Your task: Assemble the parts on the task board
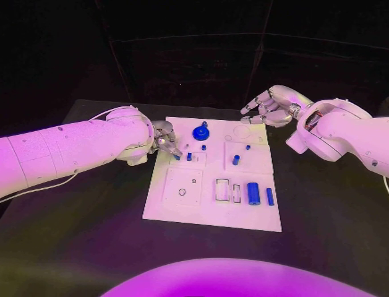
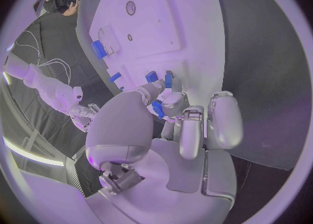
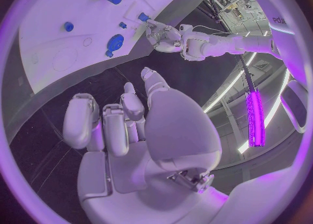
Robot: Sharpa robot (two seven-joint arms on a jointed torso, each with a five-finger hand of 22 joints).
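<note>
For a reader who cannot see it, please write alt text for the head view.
The left hand pinches a small blue part at the left edge of the white board on a black table. The right hand hovers beyond the board's far right corner, holding nothing. Other blue parts, among them a round knob and a cylinder, sit on the board.

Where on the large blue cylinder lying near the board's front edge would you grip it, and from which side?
Grip the large blue cylinder across its middle, coming down from above. It lies flat on the task board, so its round sides are exposed and its ends probably give less hold.
</note>
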